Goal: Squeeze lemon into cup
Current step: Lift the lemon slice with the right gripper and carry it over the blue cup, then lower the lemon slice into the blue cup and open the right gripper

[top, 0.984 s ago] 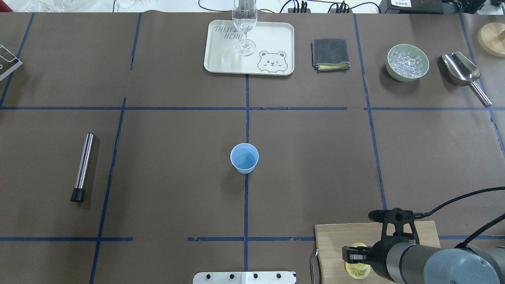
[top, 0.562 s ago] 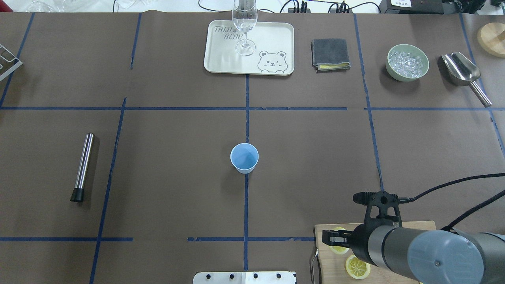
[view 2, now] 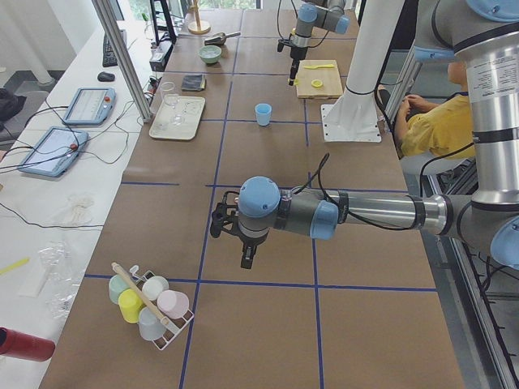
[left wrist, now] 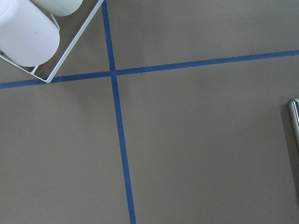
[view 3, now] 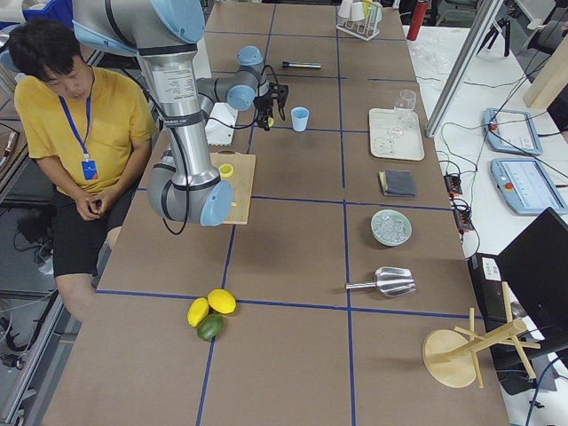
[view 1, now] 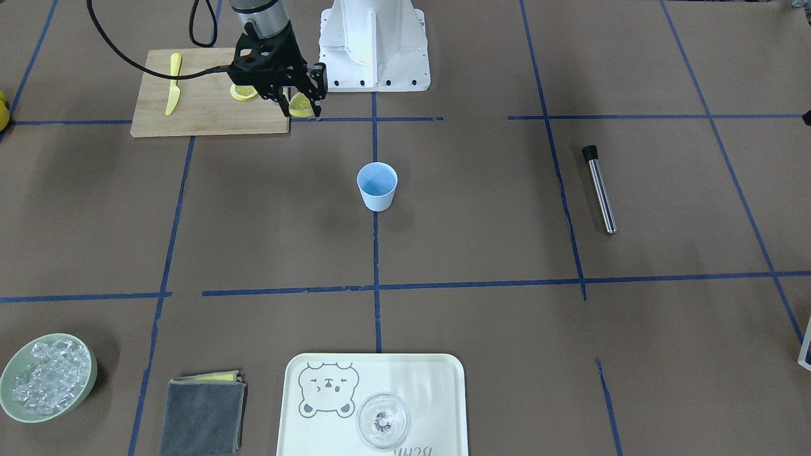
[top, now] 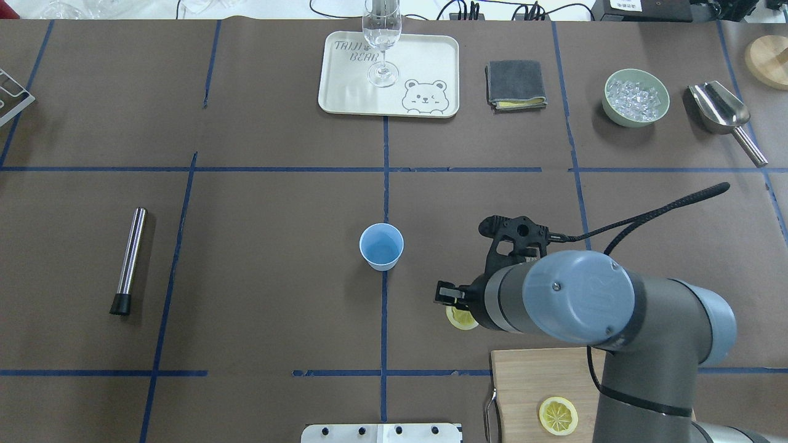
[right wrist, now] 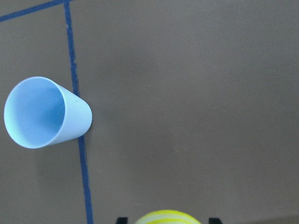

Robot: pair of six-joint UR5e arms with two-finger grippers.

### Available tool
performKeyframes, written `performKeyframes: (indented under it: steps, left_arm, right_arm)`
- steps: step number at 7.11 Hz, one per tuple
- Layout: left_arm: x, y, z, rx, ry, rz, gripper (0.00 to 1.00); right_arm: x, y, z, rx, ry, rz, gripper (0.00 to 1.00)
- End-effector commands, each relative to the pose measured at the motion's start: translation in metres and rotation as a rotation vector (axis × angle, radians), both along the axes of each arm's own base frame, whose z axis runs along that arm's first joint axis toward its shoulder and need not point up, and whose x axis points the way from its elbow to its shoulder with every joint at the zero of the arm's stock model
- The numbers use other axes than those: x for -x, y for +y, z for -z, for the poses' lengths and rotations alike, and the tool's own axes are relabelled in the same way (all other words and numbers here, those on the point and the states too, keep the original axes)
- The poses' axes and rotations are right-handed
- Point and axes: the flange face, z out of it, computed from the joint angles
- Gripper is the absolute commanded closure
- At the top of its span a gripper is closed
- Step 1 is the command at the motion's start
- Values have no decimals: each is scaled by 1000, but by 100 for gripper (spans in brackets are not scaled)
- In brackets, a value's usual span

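as the cup waits mid-bench, a lemon slice hangs short of it

while the light-blue cup stands upright and apparently empty on a blue tape line at the middle of the bench, the right hand pinches the toy lemon slice between its two fingers. the slice hangs above the brown paper between the wooden cutting board and the cup, nearer the board. a second slice and a yellow knife lie on the board. the step in hand looks to be the carry. the next move calls for bringing the slice over the cup's mouth, which the right wrist camera shows well off to one side, and only then pressing. the left hand hovers far off near a rack of cups; its fingers are spread wide open.
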Motion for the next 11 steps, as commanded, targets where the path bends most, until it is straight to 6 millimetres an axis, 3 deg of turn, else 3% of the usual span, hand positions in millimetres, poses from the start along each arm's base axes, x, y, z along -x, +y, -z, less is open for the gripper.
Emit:
performKeyframes:
  steps: [1, 2, 4, 5, 7, 11]
  left_arm:
    - [0, 0, 0, 0, 0, 0, 0]
    - [0, 0, 0, 0, 0, 0, 0]
    - [0, 0, 1, -1, 0, 0, 0]
    - [0, 0, 0, 0, 0, 0, 0]
    - [0, 0, 1, -1, 0, 0, 0]
    - [1, 0, 1, -3, 0, 2, 0]
  right_arm:
    - [29, -57, 45, 11, -13, -56, 36]
    - [38, -80, 62, 9, -19, -84, 36]
    - [82, -108, 88, 16, 2, -92, 36]
    - [99, -115, 82, 29, 33, -88, 36]
    - [107, -116, 66, 42, 63, -85, 36]
    - [117, -104, 64, 41, 66, -64, 30]
